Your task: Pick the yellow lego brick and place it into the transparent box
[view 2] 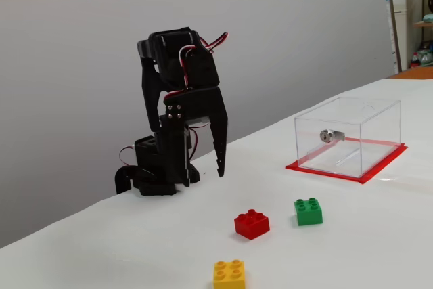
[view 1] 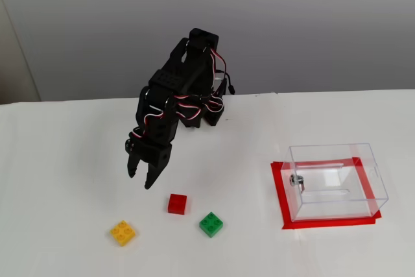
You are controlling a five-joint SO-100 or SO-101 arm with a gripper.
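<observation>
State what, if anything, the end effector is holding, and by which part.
Nothing. The end effector hangs empty above the table; the yellow lego brick lies untouched.

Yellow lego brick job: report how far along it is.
Nothing is finished: the yellow lego brick lies on the table, and the transparent box holds no brick. In hand: the gripper hangs empty above the table beyond the brick. Left: grasp, carry, drop in.

white table [view 1: 65, 160], yellow lego brick [view 1: 123, 232], red brick [view 1: 177, 204], green brick [view 1: 211, 224], transparent box [view 1: 336, 180] (on red tape [view 1: 279, 192])
</observation>
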